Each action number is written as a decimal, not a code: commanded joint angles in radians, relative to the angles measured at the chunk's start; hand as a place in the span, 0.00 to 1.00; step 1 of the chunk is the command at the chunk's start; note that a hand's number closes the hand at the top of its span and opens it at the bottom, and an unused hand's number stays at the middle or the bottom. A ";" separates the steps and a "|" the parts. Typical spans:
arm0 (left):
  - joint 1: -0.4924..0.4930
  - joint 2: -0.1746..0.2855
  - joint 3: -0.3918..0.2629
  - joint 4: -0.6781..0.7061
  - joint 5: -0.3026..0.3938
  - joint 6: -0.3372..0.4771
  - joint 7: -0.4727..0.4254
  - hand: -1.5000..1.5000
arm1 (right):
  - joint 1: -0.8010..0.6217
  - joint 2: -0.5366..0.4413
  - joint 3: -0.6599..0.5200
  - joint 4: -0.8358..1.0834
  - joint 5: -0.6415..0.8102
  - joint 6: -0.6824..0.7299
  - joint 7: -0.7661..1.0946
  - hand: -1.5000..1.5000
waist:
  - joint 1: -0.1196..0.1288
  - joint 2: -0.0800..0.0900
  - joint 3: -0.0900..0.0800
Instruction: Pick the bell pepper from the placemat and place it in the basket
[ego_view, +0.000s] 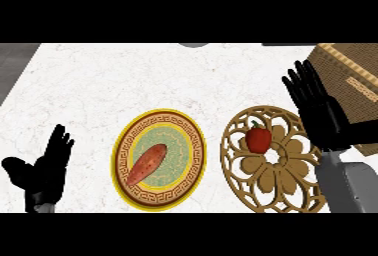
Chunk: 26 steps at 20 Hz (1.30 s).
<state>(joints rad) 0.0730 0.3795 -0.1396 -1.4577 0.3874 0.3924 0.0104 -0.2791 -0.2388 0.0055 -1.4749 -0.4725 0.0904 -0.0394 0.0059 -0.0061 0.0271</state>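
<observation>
Plainly, nothing is done yet. The left hand (43, 172) rests open at the lower left, fingers up. A sweet potato (147, 164) lies on a patterned plate (159, 114). The bell pepper (258, 140) sits untouched on the carved placemat (284, 185), with the right hand (319, 112) open at its right edge. Grasping it and carrying it to the basket (354, 70) remain. The counter (111, 75) is white marble, with dark floor beyond its upper left corner.

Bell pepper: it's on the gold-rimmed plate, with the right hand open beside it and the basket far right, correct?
No. The head view shows the bell pepper on the wooden lattice placemat, not the plate, which holds a sweet potato. The right hand is open beside it, basket far right.
</observation>
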 joint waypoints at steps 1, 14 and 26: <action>-0.057 0.007 -0.015 0.054 -0.069 0.004 -0.003 0.50 | 0.013 0.020 -0.023 0.043 -0.020 0.062 -0.077 1.00 | -0.007 0.008 -0.027; -0.266 0.132 -0.104 0.059 -0.140 -0.137 0.173 0.50 | 0.096 0.173 0.026 -0.019 0.372 -0.039 -0.691 0.00 | -0.026 0.004 -0.028; -0.264 0.127 -0.108 0.080 -0.166 -0.123 0.177 0.50 | 0.167 -0.444 0.022 -0.204 0.731 0.090 -0.106 0.00 | -0.052 -0.004 -0.034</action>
<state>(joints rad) -0.1813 0.5018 -0.2473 -1.3901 0.2299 0.2742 0.1806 -0.1355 -0.5194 0.0048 -1.6086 0.1979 0.0582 -0.2816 -0.0439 -0.0109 -0.0063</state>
